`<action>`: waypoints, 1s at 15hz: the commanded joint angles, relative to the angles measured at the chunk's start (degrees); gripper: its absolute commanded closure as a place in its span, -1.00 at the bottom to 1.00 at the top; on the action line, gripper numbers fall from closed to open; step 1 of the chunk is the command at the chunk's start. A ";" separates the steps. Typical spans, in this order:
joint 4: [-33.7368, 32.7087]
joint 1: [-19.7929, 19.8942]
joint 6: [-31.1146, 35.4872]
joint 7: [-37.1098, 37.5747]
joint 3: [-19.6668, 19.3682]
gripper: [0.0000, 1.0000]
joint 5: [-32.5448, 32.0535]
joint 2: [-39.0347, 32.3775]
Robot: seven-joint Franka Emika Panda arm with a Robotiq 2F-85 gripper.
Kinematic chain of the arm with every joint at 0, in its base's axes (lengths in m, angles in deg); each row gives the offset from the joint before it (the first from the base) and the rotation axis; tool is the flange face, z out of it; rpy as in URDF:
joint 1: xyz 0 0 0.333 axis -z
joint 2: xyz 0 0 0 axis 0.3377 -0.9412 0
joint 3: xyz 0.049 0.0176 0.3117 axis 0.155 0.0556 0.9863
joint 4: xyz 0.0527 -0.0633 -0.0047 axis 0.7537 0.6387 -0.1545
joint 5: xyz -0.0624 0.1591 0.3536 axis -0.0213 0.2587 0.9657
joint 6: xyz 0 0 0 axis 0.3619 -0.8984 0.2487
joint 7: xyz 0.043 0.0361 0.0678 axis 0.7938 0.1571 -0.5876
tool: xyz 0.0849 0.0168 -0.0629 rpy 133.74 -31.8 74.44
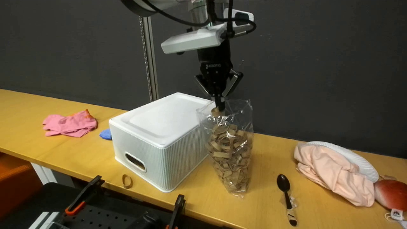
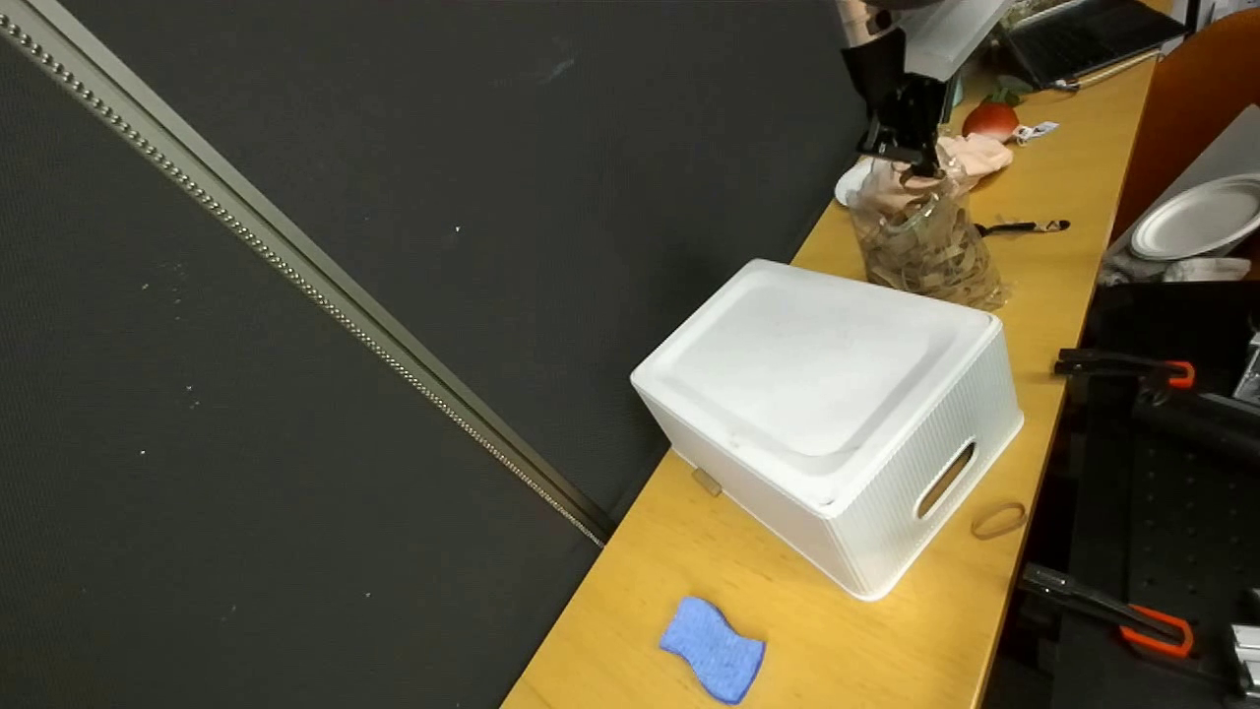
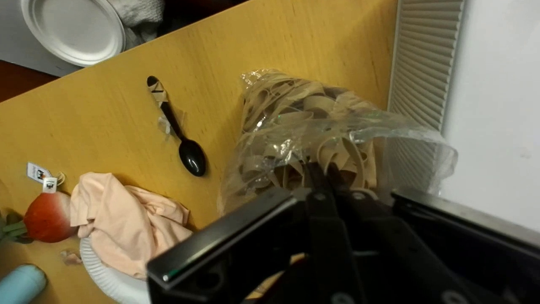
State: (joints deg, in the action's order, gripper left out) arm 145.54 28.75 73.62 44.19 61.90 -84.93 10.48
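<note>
While the desk [image 1: 260, 206] carries a white box [image 1: 187, 136] that looks upturned, its inside hidden, a clear bag [image 1: 241, 118] stands just beside that box, mostly filled with tan rubber bands [image 1: 227, 143]. At the bag's mouth, also near the box, the pincer [image 1: 220, 108] is pinching one rubber loop [image 1: 216, 113]. Handling that loop seems the step in hand; the next move, I judge, calls for opening the pincer to let the loop go into the bag.

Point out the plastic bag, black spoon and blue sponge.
Plastic bag [image 1: 240, 115], in an exterior view: clear upper wall.
Black spoon [image 3: 172, 121], in the wrist view: handle.
Blue sponge [image 2: 714, 648], in an exterior view: waist.
</note>
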 commanded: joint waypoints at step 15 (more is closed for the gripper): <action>-3.96 -0.35 3.32 -1.40 -0.44 0.17 2.56 -3.87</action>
State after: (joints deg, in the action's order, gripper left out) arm 141.89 28.64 77.87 44.16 61.89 -84.21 6.08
